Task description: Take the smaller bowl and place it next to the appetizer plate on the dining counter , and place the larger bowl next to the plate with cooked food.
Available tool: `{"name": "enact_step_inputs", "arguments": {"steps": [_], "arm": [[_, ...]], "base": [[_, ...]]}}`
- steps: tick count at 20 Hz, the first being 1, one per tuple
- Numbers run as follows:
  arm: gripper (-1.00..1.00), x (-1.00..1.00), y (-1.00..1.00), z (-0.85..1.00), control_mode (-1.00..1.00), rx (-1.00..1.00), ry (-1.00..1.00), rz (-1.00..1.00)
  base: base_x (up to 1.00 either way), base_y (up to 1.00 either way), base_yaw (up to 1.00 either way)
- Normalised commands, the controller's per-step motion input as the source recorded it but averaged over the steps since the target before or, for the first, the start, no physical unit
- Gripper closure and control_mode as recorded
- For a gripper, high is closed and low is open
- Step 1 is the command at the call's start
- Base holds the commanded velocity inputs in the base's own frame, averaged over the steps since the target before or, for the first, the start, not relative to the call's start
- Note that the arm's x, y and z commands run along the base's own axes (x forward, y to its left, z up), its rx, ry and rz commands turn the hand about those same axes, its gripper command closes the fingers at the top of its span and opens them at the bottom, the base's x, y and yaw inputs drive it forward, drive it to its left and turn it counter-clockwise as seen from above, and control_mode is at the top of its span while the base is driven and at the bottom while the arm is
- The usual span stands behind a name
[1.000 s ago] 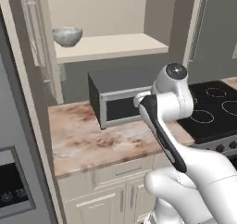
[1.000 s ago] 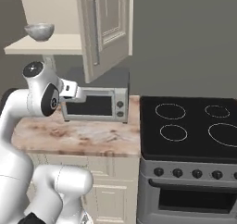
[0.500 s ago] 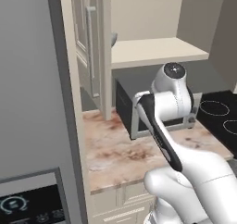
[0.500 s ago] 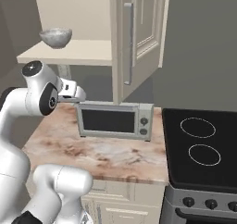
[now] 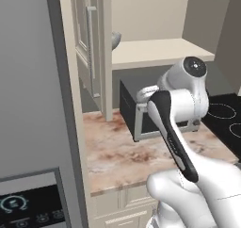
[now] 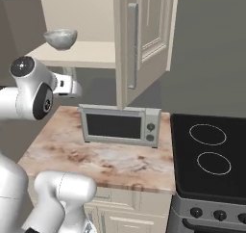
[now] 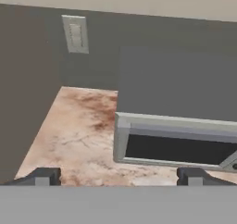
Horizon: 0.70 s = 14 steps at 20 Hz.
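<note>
Now | smaller bowl [image 6: 60,38] on shelf [image 6: 86,54]: stiff, breakable, we'd pinch its rim | claw [image 7: 118,176] spread wide, empty

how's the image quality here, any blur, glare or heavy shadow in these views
Left base view: flat rendered light, no glare, the bowl half hidden behind the cabinet door. Right base view: crisp, soft shadow under the shelf over the microwave. Hand view: soft and slightly blurred, dark wall above the microwave, tool tips open.

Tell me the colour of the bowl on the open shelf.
Mottled grey-white, like stone. The smaller bowl shows best in the right base view.
</note>
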Motion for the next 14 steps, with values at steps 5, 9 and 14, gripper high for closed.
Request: {"name": "enact_step_inputs", "arguments": {"steps": [5, 9, 14], "arm": [[-1.00, -0.23, 0.10, 1.00, -1.00, 0.12, -0.23, 0.00], [-1.00, 0.06, 0.00, 0.98, -1.00, 0.22, -0.12, -0.01], [-1.00, 0.53, 0.20, 0.65, -1.00, 0.18, -0.07, -0.02]], "base": [[0.00, 0.00, 0.00], [0.00, 0.00, 0.00], [0.00, 0.00, 0.00]]}}
